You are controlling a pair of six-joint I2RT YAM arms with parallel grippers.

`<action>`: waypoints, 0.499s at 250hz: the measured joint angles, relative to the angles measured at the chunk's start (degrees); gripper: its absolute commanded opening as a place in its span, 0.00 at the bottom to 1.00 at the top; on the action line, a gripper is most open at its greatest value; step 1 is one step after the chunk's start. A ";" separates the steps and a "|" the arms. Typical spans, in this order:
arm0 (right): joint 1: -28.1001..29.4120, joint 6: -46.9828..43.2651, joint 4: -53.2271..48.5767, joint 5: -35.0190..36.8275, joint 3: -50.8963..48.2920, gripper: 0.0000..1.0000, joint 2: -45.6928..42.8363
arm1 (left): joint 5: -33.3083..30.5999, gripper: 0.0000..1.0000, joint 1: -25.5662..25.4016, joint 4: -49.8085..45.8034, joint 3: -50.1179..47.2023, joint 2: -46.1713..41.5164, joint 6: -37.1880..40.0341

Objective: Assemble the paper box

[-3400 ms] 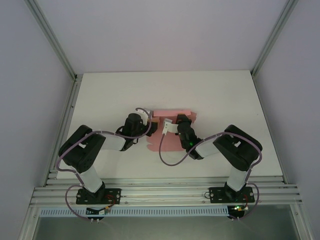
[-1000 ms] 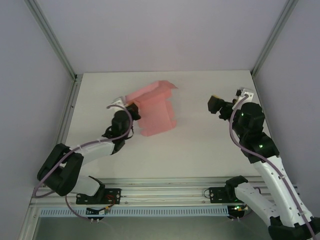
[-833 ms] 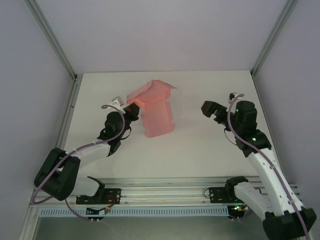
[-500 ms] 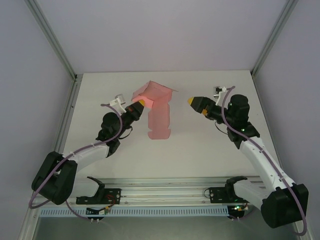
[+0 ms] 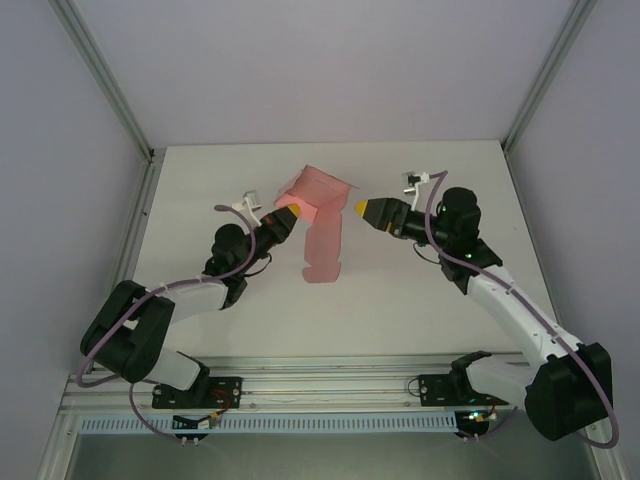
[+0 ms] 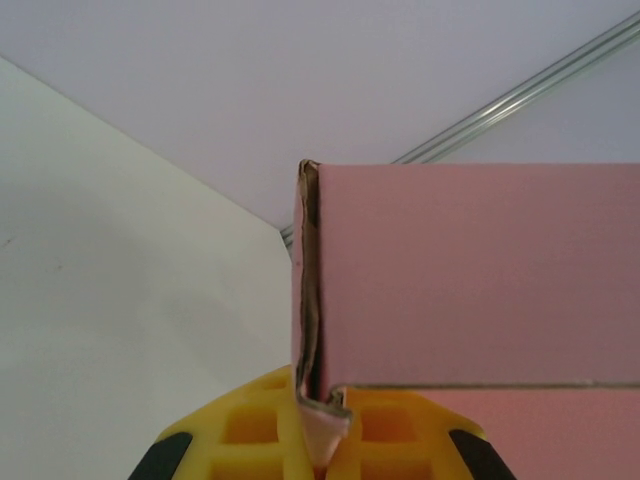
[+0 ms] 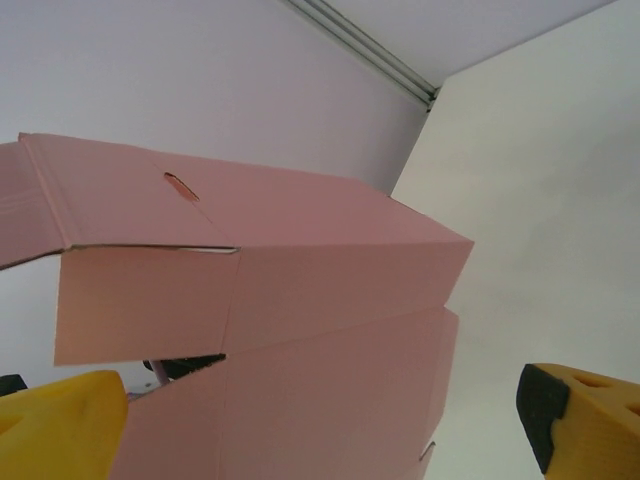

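Note:
The pink paper box [image 5: 322,228], a creased sheet with flaps partly folded, hangs over the middle of the white table. My left gripper [image 5: 288,212] is shut on its upper left edge. In the left wrist view the yellow fingertips [image 6: 260,430] pinch a folded edge of the paper box [image 6: 470,270] at my left gripper [image 6: 322,425]. My right gripper [image 5: 363,208] points at the sheet's right side from close by, open. In the right wrist view the paper box [image 7: 320,300] lies between and beyond the wide-apart yellow fingers [image 7: 60,420] of my right gripper [image 7: 315,400], untouched.
The white table [image 5: 430,300] is bounded by aluminium posts at the back left [image 5: 100,70] and back right [image 5: 545,75]. A rail [image 5: 330,385] runs along the near edge. Lilac walls close in on three sides.
My right arm has swung in from the right side until its open fingers point at the paper box. My left gripper has turned the held sheet more edge-on and shifted it slightly right.

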 measured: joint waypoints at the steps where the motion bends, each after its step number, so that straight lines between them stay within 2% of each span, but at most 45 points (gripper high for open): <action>1: 0.07 0.02 0.04 0.04 0.00 1.00 0.02 | 0.00 0.00 0.00 0.00 0.00 0.00 0.00; 96: 5.07 -0.39 3.78 1.42 3.23 1.00 7.21 | 0.39 0.00 -1.57 -0.13 1.05 -0.02 3.23; 125: 6.34 -2.82 1.90 4.39 3.91 1.00 8.00 | 0.39 0.00 -2.10 -0.52 1.05 -0.33 5.33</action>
